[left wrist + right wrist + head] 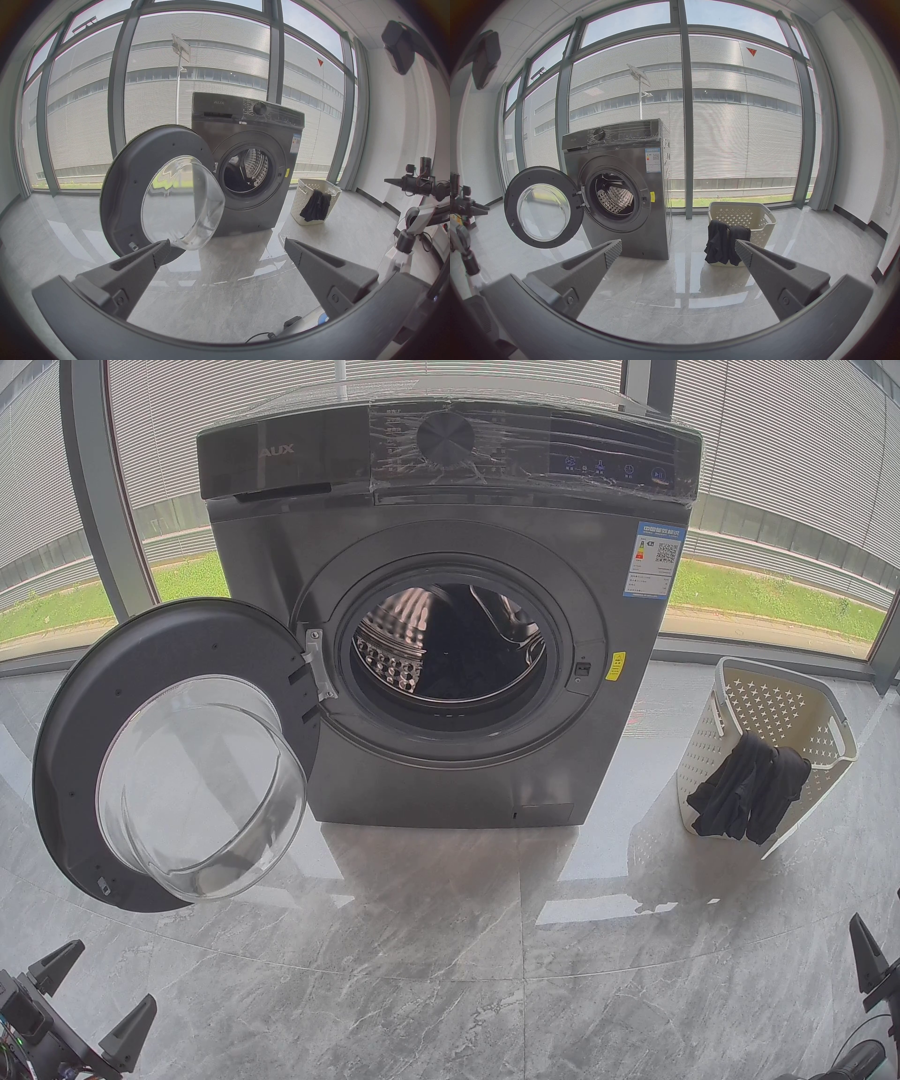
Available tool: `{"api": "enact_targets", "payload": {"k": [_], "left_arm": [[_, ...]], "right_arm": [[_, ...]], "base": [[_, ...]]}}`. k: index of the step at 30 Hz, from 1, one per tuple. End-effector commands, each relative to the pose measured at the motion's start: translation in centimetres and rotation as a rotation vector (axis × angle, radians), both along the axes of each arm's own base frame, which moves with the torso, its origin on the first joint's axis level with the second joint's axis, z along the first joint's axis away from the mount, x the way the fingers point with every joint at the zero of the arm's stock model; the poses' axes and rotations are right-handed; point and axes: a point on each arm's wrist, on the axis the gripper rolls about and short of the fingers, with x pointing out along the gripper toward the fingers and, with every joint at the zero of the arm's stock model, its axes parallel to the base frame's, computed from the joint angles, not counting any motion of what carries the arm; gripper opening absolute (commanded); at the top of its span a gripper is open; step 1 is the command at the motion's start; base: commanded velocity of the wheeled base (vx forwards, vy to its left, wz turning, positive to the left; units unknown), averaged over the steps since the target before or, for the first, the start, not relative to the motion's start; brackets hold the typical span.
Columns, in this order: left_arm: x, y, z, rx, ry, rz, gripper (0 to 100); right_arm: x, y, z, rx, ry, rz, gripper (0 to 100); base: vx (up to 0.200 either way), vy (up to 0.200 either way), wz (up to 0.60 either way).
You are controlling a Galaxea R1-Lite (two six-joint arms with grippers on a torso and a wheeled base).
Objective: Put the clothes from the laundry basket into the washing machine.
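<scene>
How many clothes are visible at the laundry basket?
1 dark bundle hangs over the front rim of the laundry basket; it may hold several pieces, others may lie hidden inside.

Grey front-loading washing machine (450,787): 12 o'clock, round door (75,754) open toward 9. White perforated plastic laundry basket (797,712): 3 o'clock, black clothes (748,787) draped over its rim.

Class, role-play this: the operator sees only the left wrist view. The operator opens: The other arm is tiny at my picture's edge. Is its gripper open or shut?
Observer: The right gripper is open, jaws wide apart, nothing between them.
Operator: Is more laundry inside the basket?
Observer: Seen from the head, the black garment drapes over the near rim of the white perforated plastic laundry basket; its inner wall behind is bare, its bottom hidden.
</scene>
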Motion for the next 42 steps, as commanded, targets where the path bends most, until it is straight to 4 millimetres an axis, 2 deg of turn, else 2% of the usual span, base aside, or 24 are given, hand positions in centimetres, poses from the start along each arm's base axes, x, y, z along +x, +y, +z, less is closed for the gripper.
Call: {"api": "enact_targets", "payload": {"k": [1,5,10,17,20,25,28,33,42], "left_arm": [[-1.4,0.5,-1.3,0.017,-0.041,0.061,100],[-2.7,0.5,-2.2,-0.002,-0.107,0.087,100],[-2.8,0.4,-2.2,0.015,-0.107,0.094,100],[-3.1,0.1,-2.5,0.059,-0.13,0.222,100],[-3.4,0.0,-2.7,0.098,-0.161,0.196,100],[-3.5,0.0,-2.8,0.068,-0.165,0.195,100],[-3.5,0.1,-2.9,0.08,-0.152,0.23,100],[-3.6,0.0,-3.6,0.04,-0.059,0.168,100],[-3.5,0.0,-3.5,0.031,-0.091,0.173,100]], "right_arm": [[-2.2,0.1,-1.7,-0.023,-0.086,-0.049,100],[-2.6,0.2,-2.7,-0.022,-0.052,-0.05,100],[-2.9,0.1,-3.6,-0.034,0.008,-0.055,100],[-2.9,0.0,-3.6,-0.001,0.003,-0.074,100],[-2.9,0.1,-3.9,0.004,0.032,-0.062,100],[-2.9,0.1,-4.0,-0.002,0.037,-0.051,100],[-2.9,0.1,-4.0,0.001,0.035,-0.049,100],[-2.9,0.1,-4.0,-0.004,0.032,-0.049,100],[-2.9,0.1,-4.0,-0.004,0.029,-0.046,100]], "base": [[0.0,0.0,0.0],[0.0,0.0,0.0],[0.0,0.0,0.0],[0.0,0.0,0.0],[0.0,0.0,0.0],[0.0,0.0,0.0],[0.0,0.0,0.0],[0.0,0.0,0.0],[0.0,-0.022,0.0]]}}
